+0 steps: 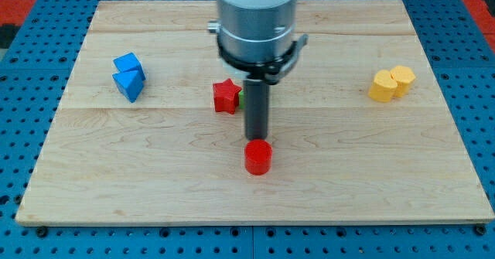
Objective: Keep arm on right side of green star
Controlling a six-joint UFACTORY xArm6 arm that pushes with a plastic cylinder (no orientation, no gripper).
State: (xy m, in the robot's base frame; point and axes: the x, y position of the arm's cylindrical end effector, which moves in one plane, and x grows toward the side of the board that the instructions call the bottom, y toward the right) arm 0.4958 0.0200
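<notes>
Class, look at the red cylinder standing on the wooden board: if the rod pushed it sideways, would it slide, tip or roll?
The red cylinder looks squat and stands on its flat end, so it would probably slide. The board looks smooth, so little should snag it. Tipped over, it might roll.

Wooden board (325, 182) with blue blocks (128, 76), red star (226, 96), red cylinder (258, 157), yellow blocks (390, 83).

- One wooden surface (155, 182) is seen, on which all the blocks are carried.
- Two blue blocks (128, 76) are counted at the view's left, touching each other.
- Two yellow blocks (391, 83) are counted at the view's right, also touching.
- Two red blocks are counted: one red star (225, 96) and one red cylinder (258, 157).
- One green block (240, 98) is made out, mostly hidden by the rod, so its shape cannot be told.
- One dark rod (256, 108) is seen.
</notes>
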